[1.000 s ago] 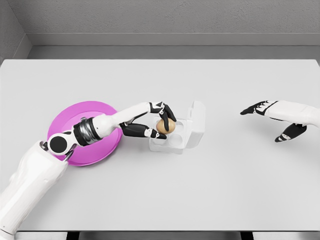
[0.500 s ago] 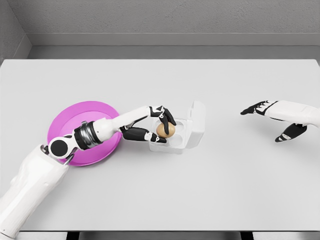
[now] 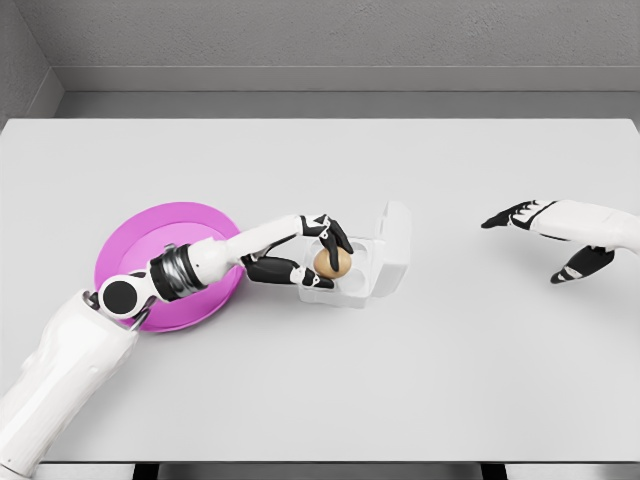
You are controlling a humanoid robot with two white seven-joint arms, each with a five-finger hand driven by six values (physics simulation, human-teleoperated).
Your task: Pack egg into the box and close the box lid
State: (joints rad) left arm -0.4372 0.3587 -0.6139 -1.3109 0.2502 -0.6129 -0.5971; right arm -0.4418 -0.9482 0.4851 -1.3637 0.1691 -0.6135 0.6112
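Note:
A tan egg [image 3: 332, 261] sits low in the near left cell of a small white box [image 3: 372, 286] in the middle of the table. The box's lid [image 3: 397, 238] stands raised at its right side. My left hand [image 3: 322, 254] reaches across from the pink plate and stays curled around the egg, black fingers [image 3: 338, 233] over its top and thumb below. My right hand [image 3: 545, 240] hovers far to the right with fingers spread, holding nothing.
A round magenta plate [image 3: 140, 232] lies on the white table [image 3: 420, 380] left of the box, partly under my left forearm. A grey wall runs along the table's far edge.
My left hand has lowered the egg slightly into the box cell. The left arm shifted a little down. The right hand has stayed still.

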